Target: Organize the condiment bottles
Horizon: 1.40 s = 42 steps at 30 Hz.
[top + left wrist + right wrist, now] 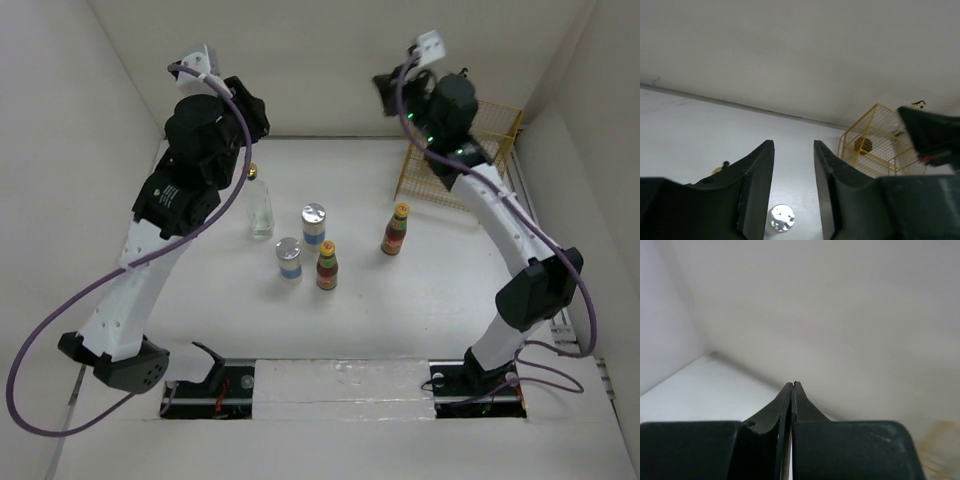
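1. Five bottles stand upright at the middle of the white table (420,300): a tall clear glass bottle (261,205) at 10 o'clock, a silver-lidded blue-labelled jar (314,225) at centre, a second silver-lidded jar (289,257) at 7 o'clock, a dark yellow-capped sauce bottle (327,265) just beside it, and another dark sauce bottle (396,228) at 3 o'clock.
2. A yellow wire rack (495,135) sits at 1 o'clock.
3. My left gripper (793,145) hangs with its jaws parted, holding nothing; my right gripper (793,385) is pressed closed and empty.

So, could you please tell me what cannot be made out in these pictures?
- Top view: the right arm covers much of the yellow rack; its contents are hidden.
- Left wrist view: a dark object inside the rack is too small to identify.
- Right wrist view: only the shut right end effector, the walls, part of the table and a blurred corner of the rack appear.
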Tool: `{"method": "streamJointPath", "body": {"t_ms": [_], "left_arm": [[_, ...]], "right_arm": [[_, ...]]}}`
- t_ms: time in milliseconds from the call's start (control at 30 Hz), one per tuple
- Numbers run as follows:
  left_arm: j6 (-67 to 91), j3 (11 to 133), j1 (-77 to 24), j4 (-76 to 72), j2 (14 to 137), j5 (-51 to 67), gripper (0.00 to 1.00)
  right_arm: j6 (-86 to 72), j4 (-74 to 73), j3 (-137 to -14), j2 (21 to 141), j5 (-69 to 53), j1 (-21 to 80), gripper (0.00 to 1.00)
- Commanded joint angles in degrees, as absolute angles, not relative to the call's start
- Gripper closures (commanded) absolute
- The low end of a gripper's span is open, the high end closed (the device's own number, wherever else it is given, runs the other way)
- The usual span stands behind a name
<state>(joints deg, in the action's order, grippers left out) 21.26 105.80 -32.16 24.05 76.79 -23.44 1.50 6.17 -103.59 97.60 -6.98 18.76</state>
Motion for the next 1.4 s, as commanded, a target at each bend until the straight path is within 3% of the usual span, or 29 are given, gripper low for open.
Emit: {"method": "streamJointPath", "body": {"t_ms": [0,33,67,100,167,200,367,667,967,1100,1167,1300,1367], "left_arm": [[21.3,104.9,-32.2,24.4,71.4,-27.8,0.69],[21.9,103.7,-32.2,25.0,70.5,-29.1,0.77],[21.9,103.2,-32.2,25.0,69.1,-30.2,0.77],[22.5,103.2,-32.2,25.7,68.6,-30.9,0.77],[23.0,102.7,-32.2,26.3,67.8,-30.9,0.69],[23.0,102.0,-32.2,27.1,67.8,-30.9,0.60],[23.6,101.4,-32.2,27.6,67.2,-29.7,0.48],[23.0,97.7,-32.2,28.8,63.6,-26.3,0.45],[22.3,96.6,-32.2,28.8,63.6,-23.1,0.45],[21.1,97.2,-32.2,29.4,62.6,-23.6,0.45],[21.1,97.2,-32.2,29.9,62.6,-24.3,0.45],[21.1,96.7,-32.2,29.9,62.1,-24.8,0.45],[21.1,96.7,-32.2,29.9,62.1,-24.8,0.45]], "right_arm": [[-1.9,10.9,-94.2,96.1,-15.6,27.6,0.96],[-1.9,12.0,-92.3,95.5,-17.6,29.3,0.87],[-1.9,12.6,-90.3,95.5,-18.2,31.1,0.64],[-1.9,13.3,-89.7,95.5,-19.3,32.9,0.51],[0.3,13.9,-90.6,98.2,-21.9,37.0,0.31],[0.4,13.9,-91.3,99.3,-22.7,38.2,0.21],[3.1,9.3,-99.2,107.8,-24.5,43.5,0.13],[4.2,5.8,-114.0,121.4,-23.8,45.4,0.09],[3.7,4.7,-125.6,131.1,-20.6,46.4,0.12],[2.6,4.7,-127.9,133.9,-20.0,46.9,0.21],[2.6,5.3,-127.9,133.9,-19.2,47.5,0.30],[2.1,6.6,-125.3,133.9,-18.7,48.0,0.52],[1.4,7.1,-124.7,133.3,-18.1,48.0,0.72]]}}
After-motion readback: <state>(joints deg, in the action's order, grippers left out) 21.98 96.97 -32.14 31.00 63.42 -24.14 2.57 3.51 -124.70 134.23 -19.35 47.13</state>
